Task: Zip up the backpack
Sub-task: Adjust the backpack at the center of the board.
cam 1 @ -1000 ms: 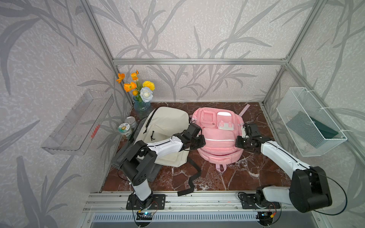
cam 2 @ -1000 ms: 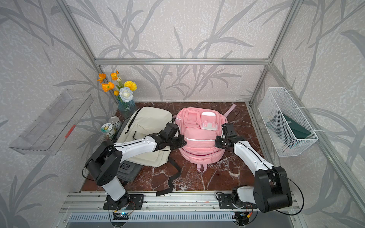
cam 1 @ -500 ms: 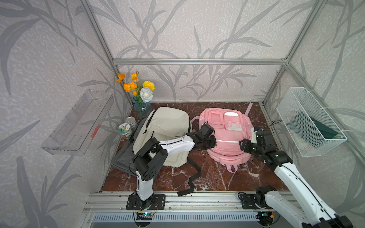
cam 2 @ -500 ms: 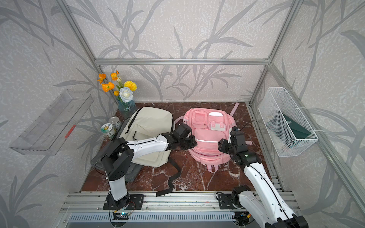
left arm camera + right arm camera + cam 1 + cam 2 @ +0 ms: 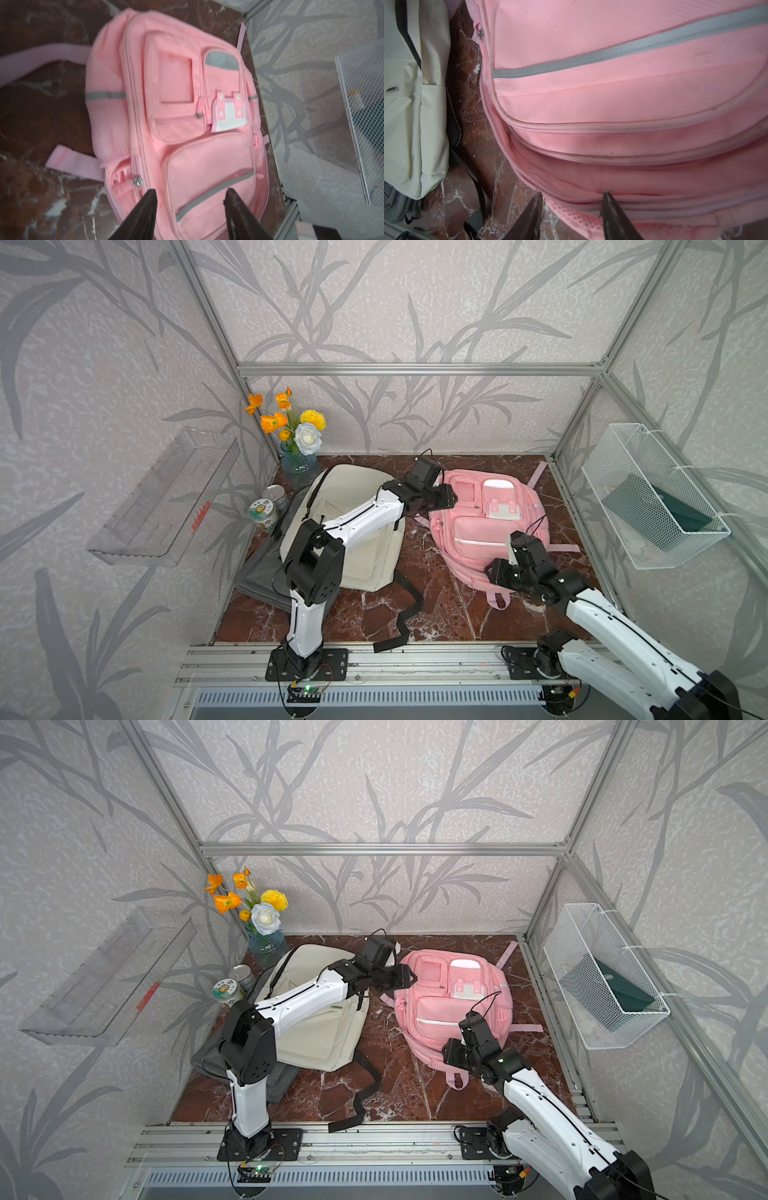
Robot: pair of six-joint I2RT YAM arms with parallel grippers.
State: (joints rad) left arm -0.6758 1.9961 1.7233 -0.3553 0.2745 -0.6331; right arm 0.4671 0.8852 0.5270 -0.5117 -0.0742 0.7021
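The pink backpack point(image 5: 478, 531) point(image 5: 446, 1006) lies flat on the marble floor, pockets up. My left gripper point(image 5: 448, 498) point(image 5: 408, 977) hovers over its far left corner. In the left wrist view this gripper point(image 5: 190, 193) is open with nothing between its fingers, and a metal zipper pull point(image 5: 137, 182) shows on the pack's side. My right gripper point(image 5: 495, 572) point(image 5: 451, 1052) is at the pack's near end. In the right wrist view it point(image 5: 572, 194) is open, its fingers astride the pack's mesh edge, below a zipper seam point(image 5: 612, 126) that gapes open.
A beige backpack point(image 5: 357, 539) lies left of the pink one, on a grey bag point(image 5: 259, 576), with a black strap point(image 5: 409, 614) trailing forward. A flower vase point(image 5: 298, 464) and two cans point(image 5: 266, 510) stand at the back left. A wire basket point(image 5: 615, 489) hangs on the right wall, a clear shelf point(image 5: 166, 497) on the left.
Both grippers have gone from shut to open. The pink backpack has slid a little to the right. My left gripper has risen toward its far corner; my right one has drawn back to its near end.
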